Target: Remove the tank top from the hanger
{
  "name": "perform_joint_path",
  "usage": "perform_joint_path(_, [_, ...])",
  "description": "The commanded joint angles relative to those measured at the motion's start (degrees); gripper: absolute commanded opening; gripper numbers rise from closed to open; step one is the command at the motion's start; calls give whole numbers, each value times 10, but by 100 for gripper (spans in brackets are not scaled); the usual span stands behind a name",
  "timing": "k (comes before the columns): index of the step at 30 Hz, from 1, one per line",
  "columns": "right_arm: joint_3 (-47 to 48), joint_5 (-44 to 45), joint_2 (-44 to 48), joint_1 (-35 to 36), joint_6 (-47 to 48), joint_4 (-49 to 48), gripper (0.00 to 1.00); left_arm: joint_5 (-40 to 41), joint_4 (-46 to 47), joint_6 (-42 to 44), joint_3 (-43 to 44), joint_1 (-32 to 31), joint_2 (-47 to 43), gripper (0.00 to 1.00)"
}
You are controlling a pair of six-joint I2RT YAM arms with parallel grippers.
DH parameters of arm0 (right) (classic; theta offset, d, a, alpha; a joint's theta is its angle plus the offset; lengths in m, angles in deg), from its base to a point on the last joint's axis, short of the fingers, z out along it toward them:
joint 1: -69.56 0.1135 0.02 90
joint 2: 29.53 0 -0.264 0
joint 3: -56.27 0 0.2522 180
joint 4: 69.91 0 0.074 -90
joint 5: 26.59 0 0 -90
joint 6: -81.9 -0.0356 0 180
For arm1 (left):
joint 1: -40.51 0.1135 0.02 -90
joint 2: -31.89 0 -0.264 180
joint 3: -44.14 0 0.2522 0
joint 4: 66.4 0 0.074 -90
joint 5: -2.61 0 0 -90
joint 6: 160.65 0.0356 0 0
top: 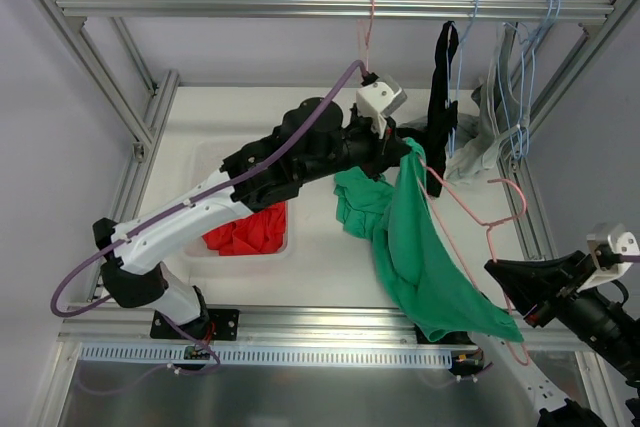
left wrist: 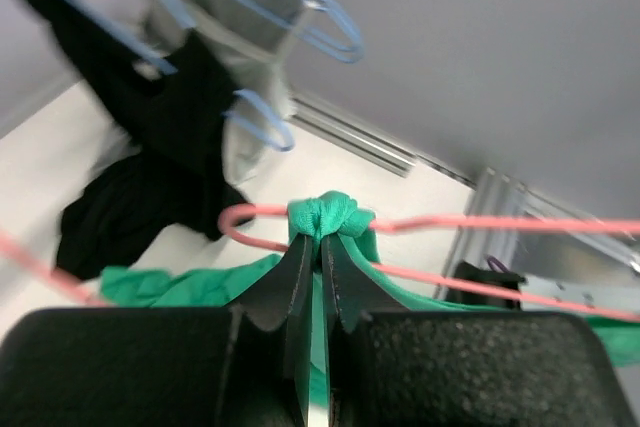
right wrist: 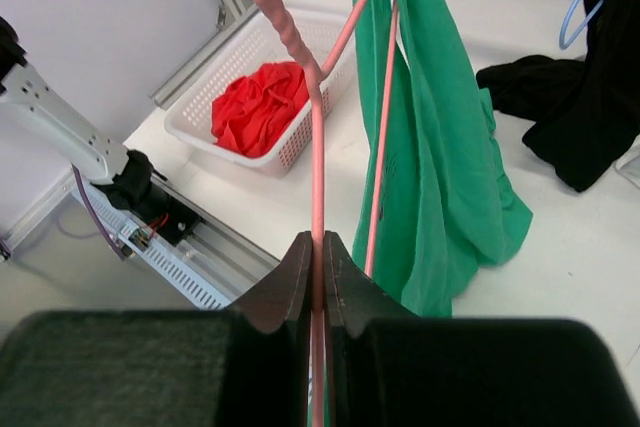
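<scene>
The green tank top point(top: 425, 252) hangs from a pink hanger point(top: 470, 217) held in mid-air above the table's middle right. My left gripper point(top: 392, 139) is shut on a bunched strap of the tank top point(left wrist: 325, 217) where it lies over the pink hanger point(left wrist: 500, 225). My right gripper point(top: 497, 269) is shut on the pink hanger's wire point(right wrist: 317, 147), low at the right. In the right wrist view the tank top point(right wrist: 430, 137) drapes down beside the wire.
A white basket point(top: 215, 247) with red cloth point(top: 248, 230) sits left of centre. Black garments point(top: 440, 87) and blue hangers point(top: 520, 77) hang from the back rail point(top: 300, 7). A pink hanger point(top: 368, 32) also hangs there. A green heap point(top: 360, 202) lies on the table.
</scene>
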Motion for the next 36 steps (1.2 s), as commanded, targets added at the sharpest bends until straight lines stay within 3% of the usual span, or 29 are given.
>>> perform_joint_path(1, [-19,-40,43,6,34,-17,0,194,26,-39,-29,-9,-80,0])
perform_joint_path(4, [-13,-74,70,12,42,-16,0,261,28,-64,-67,-9,-122,0])
perform_joint_path(7, [11,-126,80,20,56,-21,0,258,29,-75,-89,-9,-151,0])
perform_joint_path(9, [10,-132,89,21,63,-38,0,209,31,-68,-97,-9,-165,0])
perform_joint_path(12, [-35,-110,129,21,57,-116,0,60,64,-60,-142,-10,-193,0])
perform_joint_path(13, [-53,-80,141,20,56,-171,0,-6,104,-62,-192,-10,-205,0])
perform_joint_path(15, [-97,-42,186,21,45,-238,0,-66,151,-71,-249,-11,-251,0])
perform_joint_path(17, [-183,14,217,21,25,-370,0,-169,232,-77,-342,-12,-299,0])
perform_joint_path(20, [-296,16,240,20,-34,-586,0,-305,317,-97,-442,-21,-334,0])
perform_joint_path(22, [-317,-20,190,19,-103,-715,0,-323,318,-104,-482,-44,-329,0])
perform_joint_path(26, [-278,-58,56,6,-171,-860,0,-279,317,-106,-560,-88,-304,0])
perform_joint_path(29, [-258,15,-9,5,-161,-888,0,-159,316,-123,-618,-103,-272,0])
perform_joint_path(30, [-252,33,-18,5,-152,-888,0,-85,313,-144,-628,-103,-262,0])
perform_joint_path(33, [-203,64,-43,5,-103,-753,0,16,277,-184,-633,-103,-228,0])
perform_joint_path(34, [-192,68,-47,5,-92,-649,0,76,242,-192,-616,-103,-217,0])
perform_joint_path(36, [-187,82,-39,5,-65,-567,0,113,215,-193,-600,-103,-212,0])
